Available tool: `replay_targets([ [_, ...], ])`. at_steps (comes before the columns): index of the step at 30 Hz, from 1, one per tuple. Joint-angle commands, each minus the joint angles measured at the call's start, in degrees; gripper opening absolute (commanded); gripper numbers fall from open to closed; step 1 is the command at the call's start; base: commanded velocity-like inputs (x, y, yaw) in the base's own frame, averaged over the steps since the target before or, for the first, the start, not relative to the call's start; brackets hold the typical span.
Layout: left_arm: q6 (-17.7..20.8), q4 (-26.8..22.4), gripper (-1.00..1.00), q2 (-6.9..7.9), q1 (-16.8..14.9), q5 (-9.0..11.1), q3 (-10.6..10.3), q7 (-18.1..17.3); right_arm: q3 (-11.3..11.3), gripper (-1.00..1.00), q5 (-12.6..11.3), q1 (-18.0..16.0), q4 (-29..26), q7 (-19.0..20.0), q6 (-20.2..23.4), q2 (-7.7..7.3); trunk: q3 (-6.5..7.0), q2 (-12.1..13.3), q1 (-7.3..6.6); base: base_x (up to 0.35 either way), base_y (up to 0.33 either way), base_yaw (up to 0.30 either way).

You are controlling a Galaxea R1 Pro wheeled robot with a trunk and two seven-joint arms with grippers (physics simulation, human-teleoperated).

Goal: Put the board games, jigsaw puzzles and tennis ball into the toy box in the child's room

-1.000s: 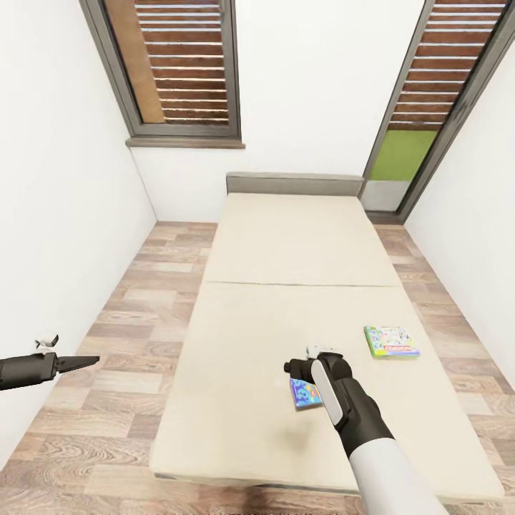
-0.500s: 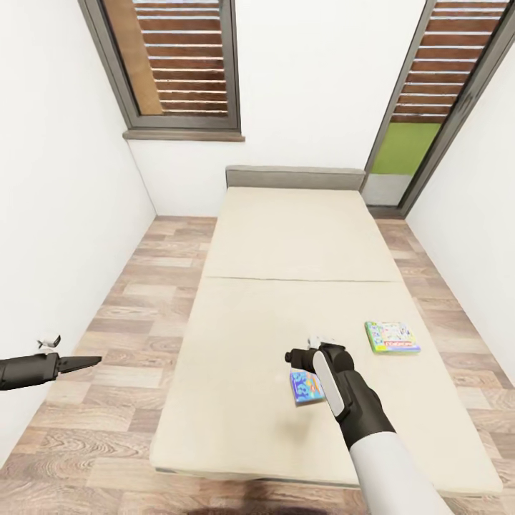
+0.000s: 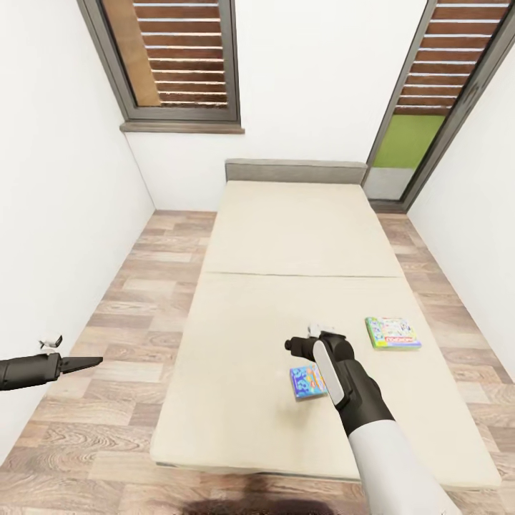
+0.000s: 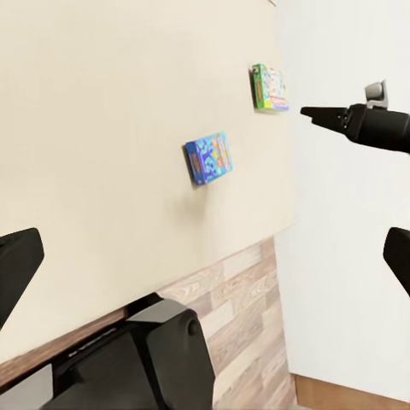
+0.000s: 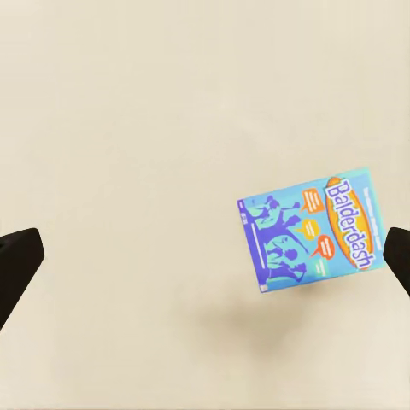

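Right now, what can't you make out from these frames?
- Blue game box: head view, right edge covered by the right arm.
- Right gripper: wrist view cuts the fingers at both picture edges; the tips stand wide apart.
- Green game box: head view, cover print too small to read.
- Bed: part of the near edge hidden by the right arm.

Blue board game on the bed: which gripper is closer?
Right. The right gripper hangs open just above the blue board game, not touching. The left gripper is out over the floor, beside the bed.
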Motion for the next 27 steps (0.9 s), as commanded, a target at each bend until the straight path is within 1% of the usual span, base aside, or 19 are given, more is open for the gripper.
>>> replay_targets([
  [1,0.6,0.0,1.00,0.02,0.0,0.0,0.0,-0.2,0.1,1.00,-0.6,-0.1,-0.1,-0.6,-0.1,0.00,-0.19,-0.1,0.03,0.000,0.000,0.000],
  [5,0.6,0.0,1.00,0.02,0.0,0.0,0.0,-0.2,0.1,1.00,-0.4,-0.1,-0.1,-0.6,-2.6,0.00,-0.56,-0.1,0.03,0.000,0.000,0.000],
  [13,0.6,0.0,1.00,0.02,0.0,0.0,0.0,-0.2,0.0,1.00,-0.2,-0.2,-0.1,-0.6,-4.4,-0.09,-1.32,-0.1,0.03,0.000,0.000,0.000],
  [21,0.6,0.0,1.00,0.02,0.0,0.0,-0.1,-0.2,-0.4,1.00,-0.5,-0.8,0.2,-0.6,-4.9,-1.98,-2.07,-0.1,0.03,0.000,0.000,0.000],
  [23,0.6,0.0,1.00,0.02,0.0,0.0,-0.1,-0.2,-0.4,1.00,-0.6,-1.1,0.4,-0.6,-5.1,-2.14,-2.26,-0.1,0.03,0.000,0.000,0.000],
  [27,0.6,0.0,1.00,-0.02,0.0,0.0,-0.1,-0.2,-0.4,1.00,-0.6,-1.8,0.7,-0.6,-6.9,-2.40,-2.64,-0.1,0.03,0.000,0.000,0.000],
])
